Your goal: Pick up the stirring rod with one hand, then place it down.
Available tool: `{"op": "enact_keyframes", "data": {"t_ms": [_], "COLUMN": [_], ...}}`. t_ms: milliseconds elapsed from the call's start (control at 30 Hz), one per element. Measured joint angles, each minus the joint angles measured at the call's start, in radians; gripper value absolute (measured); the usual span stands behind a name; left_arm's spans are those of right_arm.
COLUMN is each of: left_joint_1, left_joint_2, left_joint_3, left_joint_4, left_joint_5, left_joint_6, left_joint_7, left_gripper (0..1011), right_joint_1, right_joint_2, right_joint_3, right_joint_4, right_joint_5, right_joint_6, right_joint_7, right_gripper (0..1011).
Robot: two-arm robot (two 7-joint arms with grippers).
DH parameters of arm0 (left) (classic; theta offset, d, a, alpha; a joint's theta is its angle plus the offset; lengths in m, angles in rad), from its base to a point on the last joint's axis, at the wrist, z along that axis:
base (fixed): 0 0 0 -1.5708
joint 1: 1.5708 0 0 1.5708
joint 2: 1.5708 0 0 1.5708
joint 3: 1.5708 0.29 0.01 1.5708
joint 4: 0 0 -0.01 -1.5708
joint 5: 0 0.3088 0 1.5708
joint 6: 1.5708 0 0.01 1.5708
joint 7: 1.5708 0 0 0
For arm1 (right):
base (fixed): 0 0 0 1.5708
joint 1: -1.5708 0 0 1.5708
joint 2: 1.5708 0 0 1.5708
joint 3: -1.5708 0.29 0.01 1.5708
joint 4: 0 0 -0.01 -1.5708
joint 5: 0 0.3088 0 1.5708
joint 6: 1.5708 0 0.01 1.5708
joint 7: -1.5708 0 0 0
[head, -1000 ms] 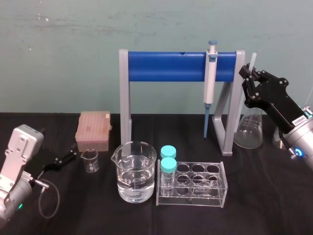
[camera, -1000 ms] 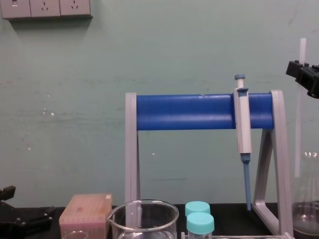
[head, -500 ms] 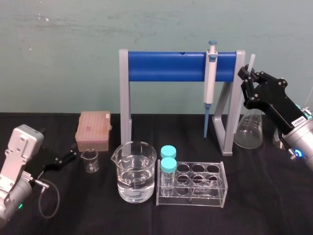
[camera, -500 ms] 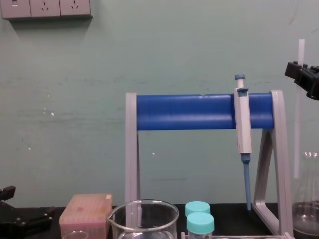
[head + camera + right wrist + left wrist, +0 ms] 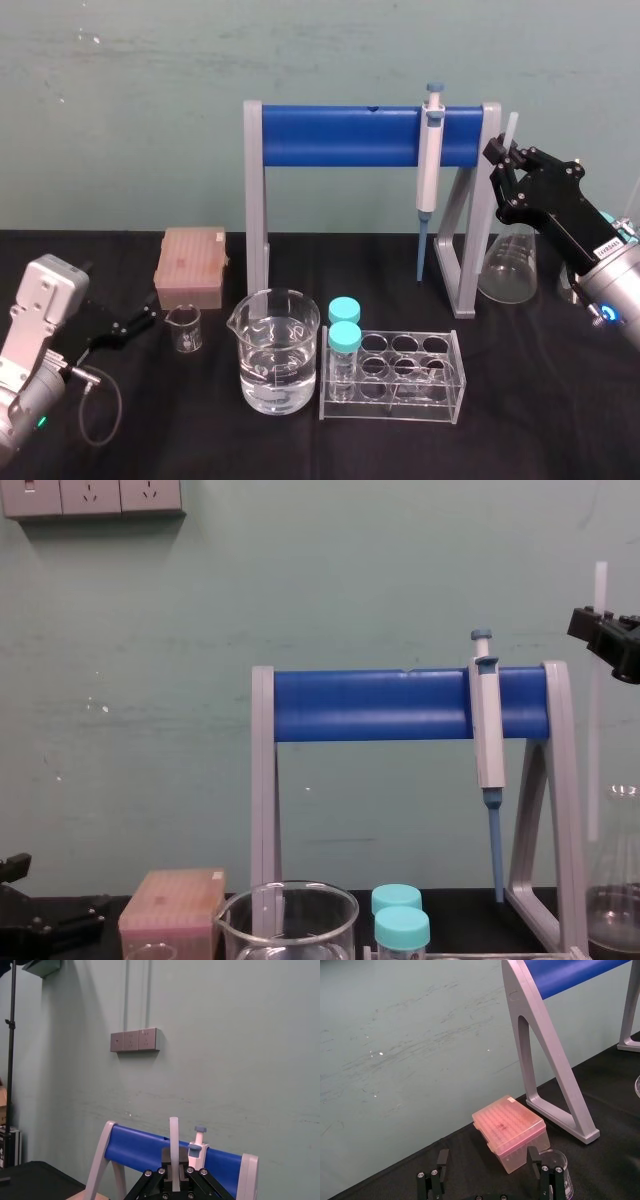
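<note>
Right hand is pinching the stirring rod; rod is hanging upright, 12-to-6, lower end nearing flask; left hand is idling spread at 8 o'clock.

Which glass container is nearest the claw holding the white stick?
The conical flask, below the right gripper and stirring rod; large beaker and small beaker stand farther left. Left gripper rests parked.

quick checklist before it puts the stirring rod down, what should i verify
1. Grip: right pincer shut on the stirring rod, rod upright: ok.
2. Rod apart from the pipette hanging on the rack: ok.
3. Rod's lower end clear of the conical flask neck: cannot tell.
4. Left pincer parked low beside the small beaker, open, far from the rod: ok.
</note>
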Motion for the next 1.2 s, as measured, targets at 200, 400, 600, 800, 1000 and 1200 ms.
{"op": "enact_keyframes", "data": {"t_ms": [200,400,600,800,1000,1200], "left_joint_1": [0.0,0.0,0.0,0.0,0.0,0.0], "left_joint_2": [0.0,0.0,0.0,0.0,0.0,0.0], "left_joint_3": [0.0,0.0,0.0,0.0,0.0,0.0], "left_joint_4": [0.0,0.0,0.0,0.0,0.0,0.0], "left_joint_5": [0.0,0.0,0.0,0.0,0.0,0.0], "left_joint_6": [0.0,0.0,0.0,0.0,0.0,0.0], "left_joint_7": [0.0,0.0,0.0,0.0,0.0,0.0], "left_gripper": [1000,1000,1000,1000,1000,1000], "right_joint_1": [0.0,0.0,0.001,0.003,0.005,0.008], "right_joint_2": [0.002,0.001,0.0,-0.001,-0.001,0.006], "right_joint_3": [-0.002,-0.003,-0.005,-0.007,-0.008,-0.013], "right_joint_4": [0.0,0.0,0.002,0.005,0.007,0.008], "right_joint_5": [0.0,0.0,0.0,0.0,-0.001,0.043], "right_joint_6": [0.002,0.002,0.002,0.004,0.006,0.019], "right_joint_7": [0.001,0.0,0.0,-0.001,-0.002,0.044], "right_gripper": [70,70,70,70,70,70]}}
